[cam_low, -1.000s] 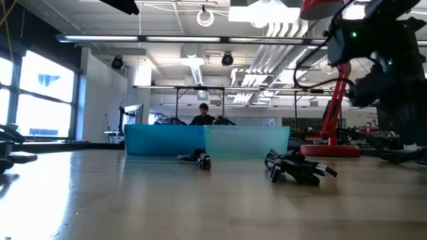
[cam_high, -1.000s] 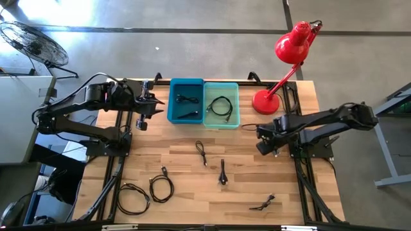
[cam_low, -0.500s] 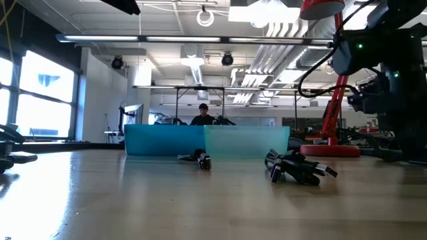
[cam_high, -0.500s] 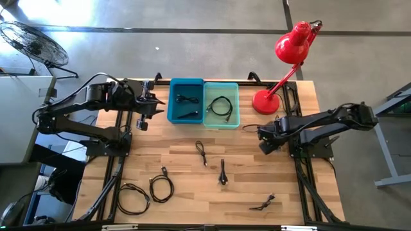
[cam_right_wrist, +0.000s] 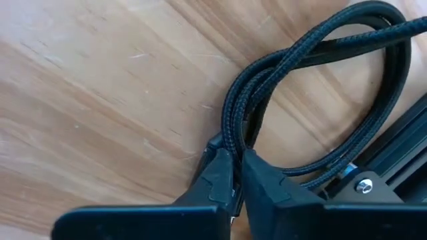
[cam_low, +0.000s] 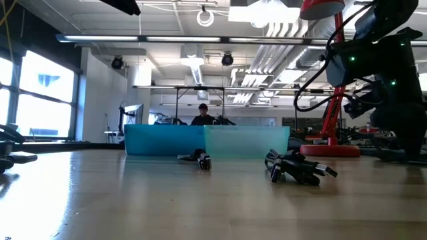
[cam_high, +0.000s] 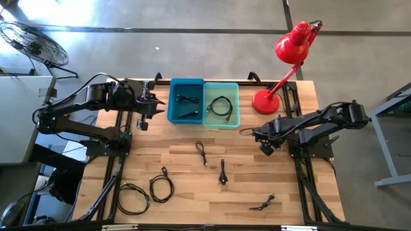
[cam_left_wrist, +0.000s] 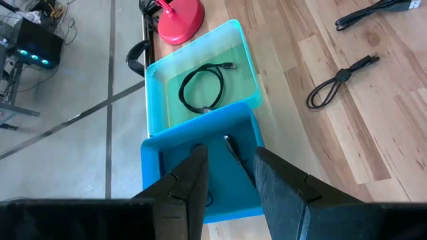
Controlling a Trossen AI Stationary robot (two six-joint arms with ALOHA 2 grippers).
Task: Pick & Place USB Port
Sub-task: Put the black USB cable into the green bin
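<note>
A black braided USB cable [cam_right_wrist: 313,93] lies coiled on the wooden table [cam_high: 186,160] near its right edge. My right gripper [cam_right_wrist: 235,175] is down on it and shut on its strands; in the high view that gripper [cam_high: 262,138] sits beside the cable's loop [cam_high: 246,131]. My left gripper [cam_left_wrist: 230,175] hovers part open to the left of the dark blue bin [cam_left_wrist: 200,167], at the table's far left [cam_high: 146,102], with nothing between its fingers. Each bin holds a black cable: the blue bin [cam_high: 186,99] and the teal bin [cam_high: 221,102]. My right gripper pinches the cable's bunched strands [cam_right_wrist: 235,137] between its two fingertips, where the loops run together. Two or three strands enter the pinch. The fingers come down at a slant from above. The coil rests on the table, its loops slack.
Several loose black cables lie on the near half of the table, among them a cable [cam_high: 201,153], a plug [cam_high: 222,173] and a coil [cam_high: 162,187]. A red desk lamp [cam_high: 264,101] stands at the far right. A black frame rail [cam_right_wrist: 393,160] runs close behind the held cable.
My right arm has dipped down toward the table and shifted slightly toward the table's left, bringing its gripper onto the cable.
</note>
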